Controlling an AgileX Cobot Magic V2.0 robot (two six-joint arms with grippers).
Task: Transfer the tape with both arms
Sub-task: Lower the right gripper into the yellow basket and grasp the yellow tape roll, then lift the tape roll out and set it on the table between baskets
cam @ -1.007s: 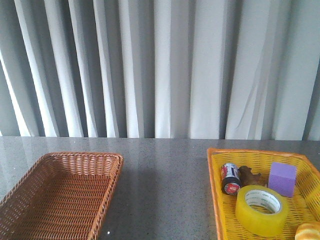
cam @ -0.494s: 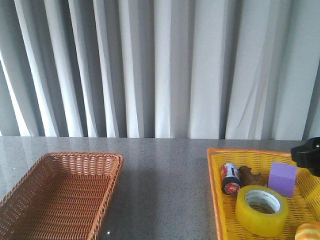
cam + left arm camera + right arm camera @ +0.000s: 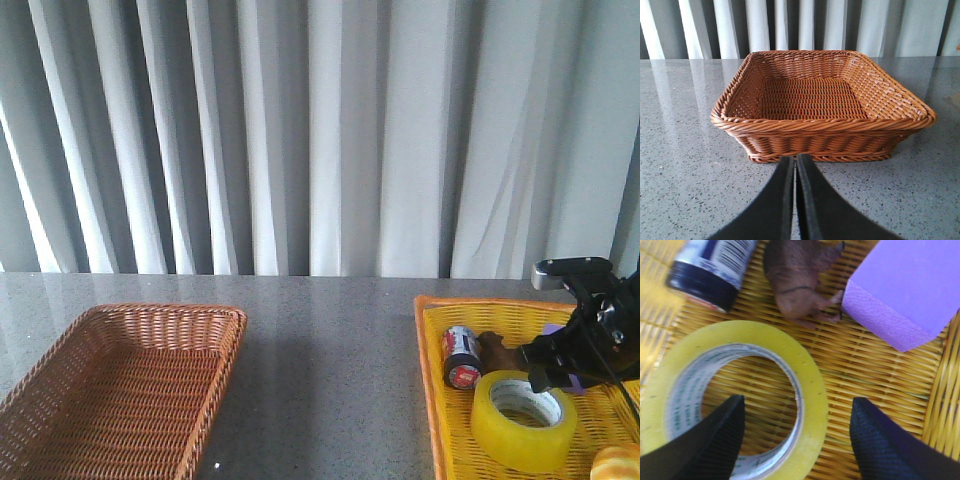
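Note:
The tape (image 3: pixel 523 420), a wide yellow roll with a white printed core, lies flat in the yellow basket (image 3: pixel 432 400) at the right. My right arm (image 3: pixel 592 325) reaches in from the right, with its gripper (image 3: pixel 552 378) just above the roll's far edge. In the right wrist view the gripper (image 3: pixel 797 406) is open and empty. One finger (image 3: pixel 715 440) is over the roll's hole, and the other (image 3: pixel 880 445) is outside the yellow ring (image 3: pixel 812 385). My left gripper (image 3: pixel 795 161) is shut and empty, low over the table in front of the brown wicker basket (image 3: pixel 825 125). It does not show in the front view.
The yellow basket also holds a small can (image 3: pixel 461 357), a brown toy (image 3: pixel 497 350), a purple cube (image 3: pixel 905 295) mostly hidden by the arm in the front view, and a pale bun-like thing (image 3: pixel 615 465). The brown wicker basket (image 3: pixel 120 390) stands at the left on the grey table.
My right arm has come into view from the right and moved down and left over the yellow basket to the tape, covering the purple cube. The tape has not moved.

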